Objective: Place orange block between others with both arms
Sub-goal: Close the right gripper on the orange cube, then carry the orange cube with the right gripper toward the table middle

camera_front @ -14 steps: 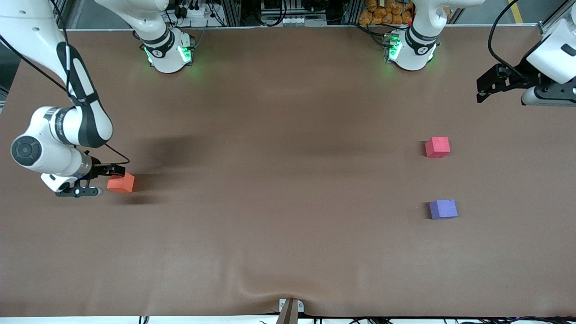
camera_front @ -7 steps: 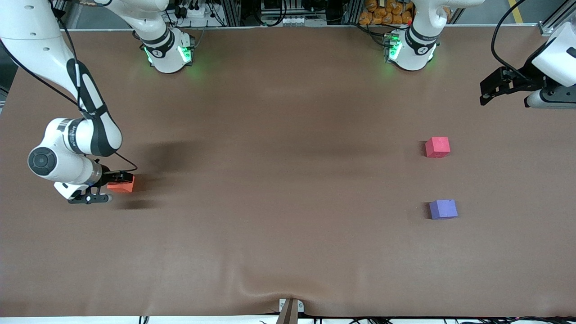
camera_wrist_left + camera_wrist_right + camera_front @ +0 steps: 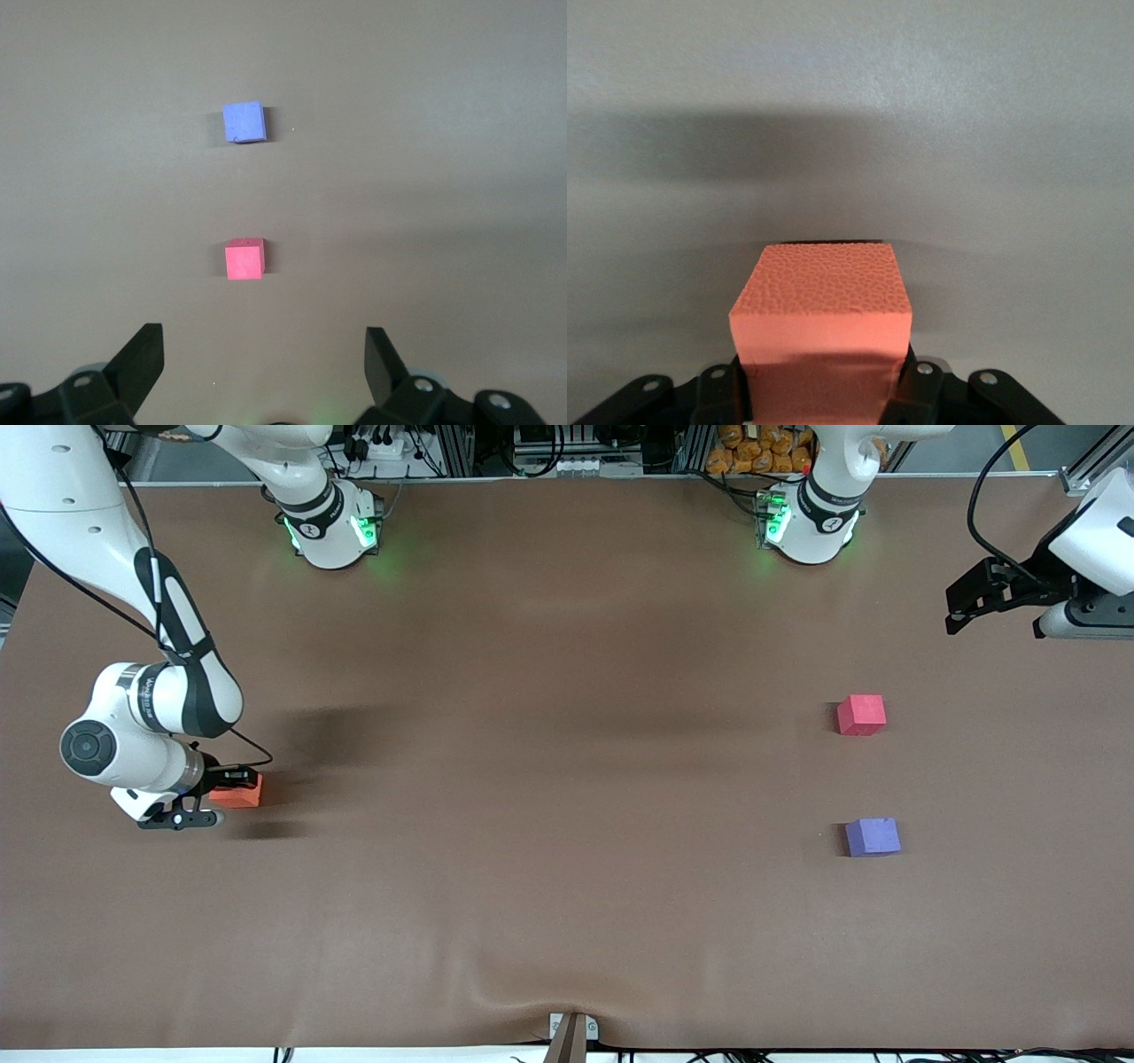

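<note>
The right gripper (image 3: pixel 221 790) covers part of the orange block (image 3: pixel 241 794), its fingers (image 3: pixel 908 390) clamped on the block's sides at the right arm's end of the table (image 3: pixel 567 779). The left gripper (image 3: pixel 961 609), partly cut off by the frame edge, hangs with fingers apart, waiting. Three cubes in all: one orange, one pinkish-red cube (image 3: pixel 861 715) and one purple-blue cube (image 3: pixel 873 837) at its 6 o'clock.

Brown table cover (image 3: pixel 567 779), wrinkled near small metal bracket (image 3: pixel 571 1032) at edge.
</note>
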Controlling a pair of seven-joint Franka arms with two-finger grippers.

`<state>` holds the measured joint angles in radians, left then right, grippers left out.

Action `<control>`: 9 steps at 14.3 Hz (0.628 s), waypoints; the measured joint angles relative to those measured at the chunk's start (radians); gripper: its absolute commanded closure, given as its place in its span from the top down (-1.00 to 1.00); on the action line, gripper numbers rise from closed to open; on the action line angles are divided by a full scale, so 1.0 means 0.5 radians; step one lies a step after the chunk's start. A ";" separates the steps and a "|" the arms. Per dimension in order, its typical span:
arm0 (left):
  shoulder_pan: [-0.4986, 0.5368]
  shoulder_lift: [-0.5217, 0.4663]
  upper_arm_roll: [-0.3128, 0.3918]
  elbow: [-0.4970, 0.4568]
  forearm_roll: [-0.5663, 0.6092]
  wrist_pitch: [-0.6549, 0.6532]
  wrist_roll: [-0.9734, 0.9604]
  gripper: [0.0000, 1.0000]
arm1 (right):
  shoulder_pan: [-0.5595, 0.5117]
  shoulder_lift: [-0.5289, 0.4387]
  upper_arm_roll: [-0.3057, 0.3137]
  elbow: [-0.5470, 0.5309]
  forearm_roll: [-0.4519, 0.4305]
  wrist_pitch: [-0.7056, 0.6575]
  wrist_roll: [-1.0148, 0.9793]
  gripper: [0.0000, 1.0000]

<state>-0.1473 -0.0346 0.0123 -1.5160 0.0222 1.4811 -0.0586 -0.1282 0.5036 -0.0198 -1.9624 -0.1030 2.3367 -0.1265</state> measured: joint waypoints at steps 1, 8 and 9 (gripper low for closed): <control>0.000 0.000 0.000 0.000 0.000 0.006 0.000 1.00 | 0.017 -0.034 0.015 0.018 0.000 -0.041 -0.004 -1.00; -0.005 0.001 -0.004 -0.001 0.000 0.014 0.000 1.00 | 0.392 -0.390 0.277 0.109 0.070 -0.371 0.036 -1.00; -0.006 0.001 -0.006 -0.002 0.000 0.014 0.000 1.00 | 0.434 -0.390 0.309 0.121 0.137 -0.375 0.046 -1.00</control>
<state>-0.1506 -0.0341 0.0092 -1.5172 0.0222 1.4879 -0.0586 0.0887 0.3085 0.1347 -1.9017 -0.0346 2.1491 -0.1034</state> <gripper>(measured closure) 0.000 0.467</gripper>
